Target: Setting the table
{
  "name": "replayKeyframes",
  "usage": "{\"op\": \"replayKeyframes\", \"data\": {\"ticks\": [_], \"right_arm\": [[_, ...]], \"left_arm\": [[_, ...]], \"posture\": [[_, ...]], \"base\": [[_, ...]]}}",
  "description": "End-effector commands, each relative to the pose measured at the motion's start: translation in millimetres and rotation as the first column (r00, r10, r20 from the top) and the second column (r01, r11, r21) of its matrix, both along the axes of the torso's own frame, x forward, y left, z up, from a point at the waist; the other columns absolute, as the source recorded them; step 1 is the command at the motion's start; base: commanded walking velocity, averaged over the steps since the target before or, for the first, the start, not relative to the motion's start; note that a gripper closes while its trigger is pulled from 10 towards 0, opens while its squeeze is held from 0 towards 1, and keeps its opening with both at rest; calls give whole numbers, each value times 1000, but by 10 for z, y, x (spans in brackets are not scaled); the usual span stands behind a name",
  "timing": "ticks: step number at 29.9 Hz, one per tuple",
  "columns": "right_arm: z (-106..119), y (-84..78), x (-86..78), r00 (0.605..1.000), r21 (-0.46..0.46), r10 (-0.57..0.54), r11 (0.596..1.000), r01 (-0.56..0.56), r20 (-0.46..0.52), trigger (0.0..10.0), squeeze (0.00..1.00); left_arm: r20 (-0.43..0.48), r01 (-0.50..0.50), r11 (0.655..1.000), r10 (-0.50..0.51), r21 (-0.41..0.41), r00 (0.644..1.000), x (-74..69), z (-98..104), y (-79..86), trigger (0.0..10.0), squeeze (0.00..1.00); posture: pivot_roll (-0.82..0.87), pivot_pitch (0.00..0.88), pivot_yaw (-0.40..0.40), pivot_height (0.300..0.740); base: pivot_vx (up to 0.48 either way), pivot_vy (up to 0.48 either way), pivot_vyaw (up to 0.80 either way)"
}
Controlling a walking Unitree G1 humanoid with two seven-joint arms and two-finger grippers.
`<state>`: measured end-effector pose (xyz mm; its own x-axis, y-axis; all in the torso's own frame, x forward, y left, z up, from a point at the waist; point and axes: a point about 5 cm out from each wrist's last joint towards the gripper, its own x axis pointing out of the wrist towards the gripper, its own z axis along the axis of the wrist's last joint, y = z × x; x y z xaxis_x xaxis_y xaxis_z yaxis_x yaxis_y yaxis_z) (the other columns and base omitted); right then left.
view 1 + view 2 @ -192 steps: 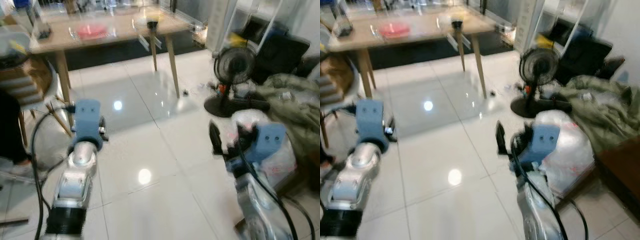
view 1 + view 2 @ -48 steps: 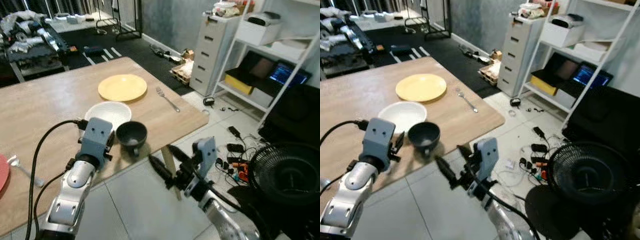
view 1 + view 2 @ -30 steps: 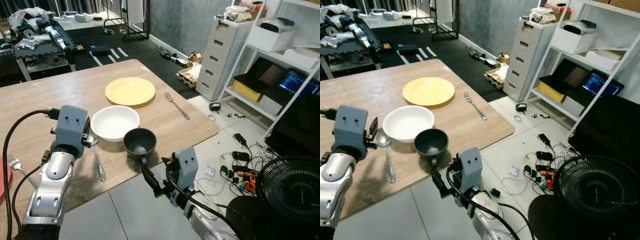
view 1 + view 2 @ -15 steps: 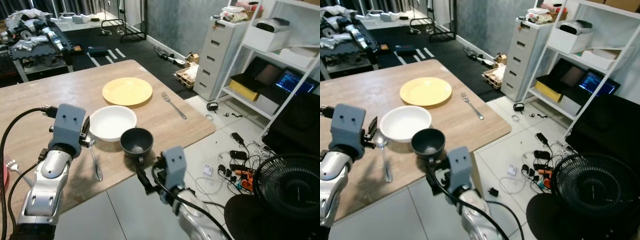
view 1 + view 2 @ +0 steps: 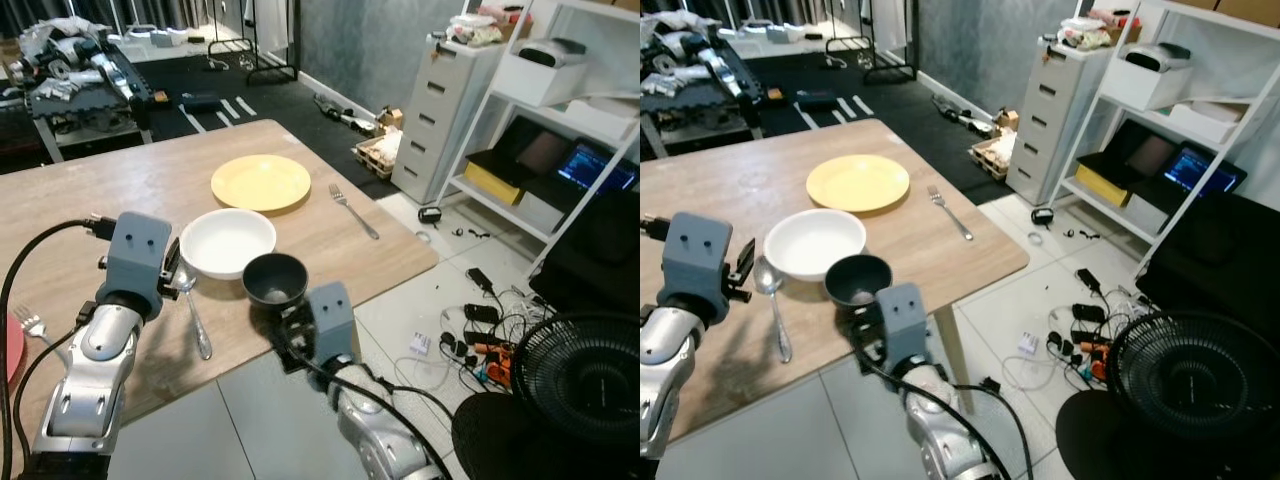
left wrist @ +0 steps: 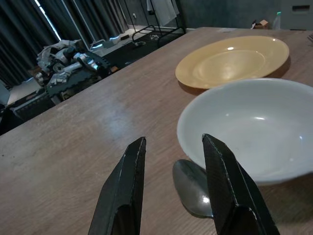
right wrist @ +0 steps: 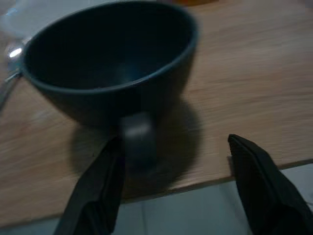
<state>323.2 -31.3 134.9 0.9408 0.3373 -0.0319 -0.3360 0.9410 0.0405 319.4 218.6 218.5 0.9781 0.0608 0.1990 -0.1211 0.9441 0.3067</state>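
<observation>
- My right gripper (image 7: 171,176) sits at the near edge of the wooden counter (image 5: 90,210), its two fingers spread wide to either side of the handle of the dark cup (image 5: 275,279); neither finger is touching it as far as I can tell.
- From my head, that cup stands upright near the counter's edge, just beside the white bowl (image 5: 228,242), and my right wrist housing hides the fingers; the right wrist view is what shows the gap and the cup's stubby handle facing me.
- My left gripper (image 6: 173,188) hovers over the counter with its fingers apart, holding nothing.
- Between those fingers the left wrist view shows the bowl of a metal spoon (image 5: 193,312) lying just against the white bowl's rim; the head views add its long handle running back toward the counter's edge.
- The yellow plate (image 5: 260,182) lies beyond the white bowl, with a fork (image 5: 354,211) on its right.
- Another fork (image 5: 32,326) lies at the far left beside a red plate's (image 5: 5,348) edge.
</observation>
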Motion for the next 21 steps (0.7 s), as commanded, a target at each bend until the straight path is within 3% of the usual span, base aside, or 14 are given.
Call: {"op": "replayKeyframes", "data": {"ticks": [1, 2, 11, 15, 16, 17, 21], "right_arm": [[7, -8, 11, 1000, 5, -12, 1000, 12, 10, 2235, 0], [18, -51, 34, 999, 7, -25, 1000, 25, 20, 0, 0], [66, -75, 53, 998, 24, -26, 999, 24, 54, 0, 0], [121, -12, 29, 995, 49, 20, 999, -24, 94, 0, 0], [144, 22, 2, 992, 61, 58, 996, -65, 113, 3961, 0], [163, 53, -27, 987, 76, 99, 991, -109, 129, 10000, 0], [208, 123, -95, 965, 102, 202, 970, -221, 166, 10000, 0]], "left_arm": [[-10, -5, 1000, 5, -6, 1000, -23, -31, -1, 10000, 0], [-13, -3, 1000, 3, -8, 1000, -20, -40, -10, 10000, 0], [-17, 4, 1000, -4, -15, 1000, -11, -50, -34, 10000, 0], [-20, 5, 1000, -6, -17, 1000, -11, -54, -39, 10000, 0], [-21, 5, 1000, -6, -18, 1000, -11, -56, -41, 10000, 0], [-22, 6, 1000, -6, -19, 1000, -12, -58, -42, 10000, 0], [-24, 6, 1000, -6, -21, 1000, -9, -62, -45, 10000, 0]], "posture": [[187, 91, 53, 740], [187, 91, 53, 740], [180, 94, 54, 740], [181, 99, 53, 740], [179, 100, 53, 740], [179, 100, 53, 740], [179, 102, 53, 740]], "base": [[0, 0, 0], [0, 0, 0], [0, 0, 0], [0, 0, 0], [0, 0, 0], [0, 0, 0], [0, 0, 0]]}}
